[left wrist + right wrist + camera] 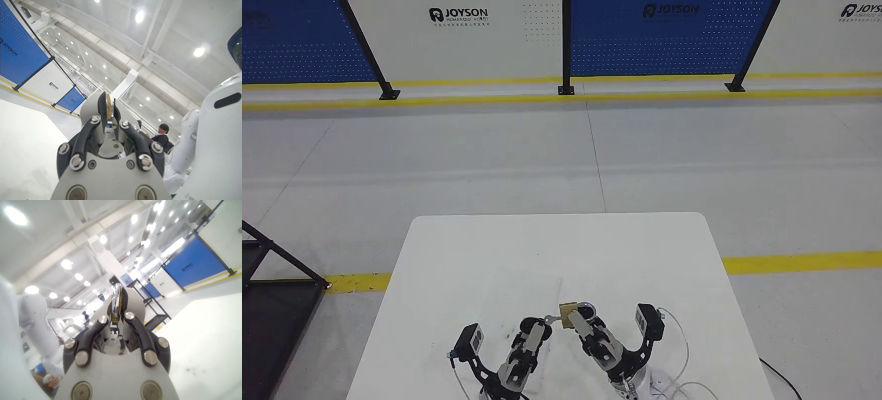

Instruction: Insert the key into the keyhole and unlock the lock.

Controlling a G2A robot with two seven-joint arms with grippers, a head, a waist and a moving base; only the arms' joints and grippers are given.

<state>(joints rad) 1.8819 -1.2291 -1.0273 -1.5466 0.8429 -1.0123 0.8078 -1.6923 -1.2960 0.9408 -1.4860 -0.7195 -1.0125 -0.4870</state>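
**Inspector:** What are the hands holding?

**Operator:** The left hand [109, 106] is holding nothing, its fingers part open near the key [108, 111]. The right hand [117, 295] is clamping the lock [115, 302], with the chrome shackle sticking out past its fingertips.

**Inspector:** Where are both items sitting?

**Operator:** Both are being held above the near edge of the tabletop [542, 260], between the two hands. The key is sticking out of the lock body. I cannot tell how far the tip is into the keyhole.

**Inspector:** What does the step in hand require?

**Operator:** In my judgement this is the insertion. The blade should be running along the keyhole's axis. The right hand should be bracing the lock firmly while the left is closing on the key, pushing straight in, and turning only once the key is fully seated.

**Inspector:** What is the risk?

**Operator:** A tilted blade could be jamming, or the key could be slipping within the pinch once the left hand closes.
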